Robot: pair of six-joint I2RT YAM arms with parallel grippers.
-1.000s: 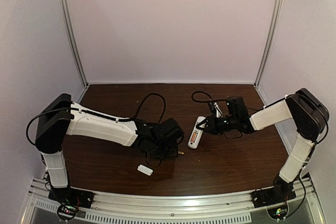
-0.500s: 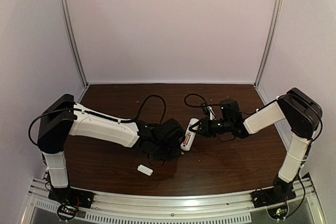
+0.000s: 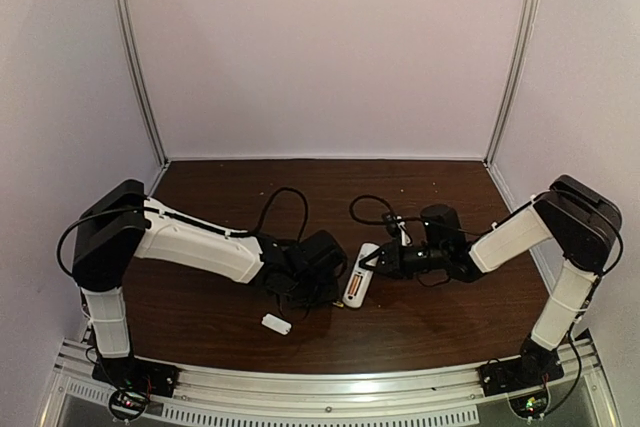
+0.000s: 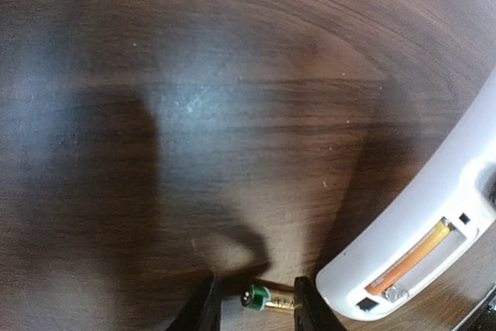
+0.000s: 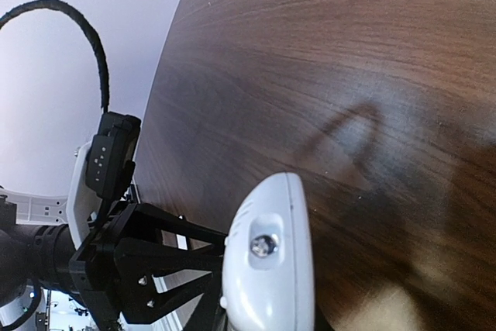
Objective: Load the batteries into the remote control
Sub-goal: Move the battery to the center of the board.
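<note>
Dark brown wood-grain table [image 3: 430, 332] under soft, even light, with a pale sheen on the grain. Behind the table, a plain lilac back wall [image 3: 320, 47]. Matching left wall [image 3: 50, 97] and right wall [image 3: 590, 77] flank it. Aluminium left post [image 3: 135, 57] and right post [image 3: 515, 57] rise from the table's far corners. A ribbed metal rail [image 3: 320, 392] runs along its near edge.

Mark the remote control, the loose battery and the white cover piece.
remote control [image 4: 438, 191]: left wrist view, on its white shell.
loose battery [image 4: 267, 298]: left wrist view, middle of its body.
cover piece [image 3: 275, 324]: top external view, its centre.
</note>
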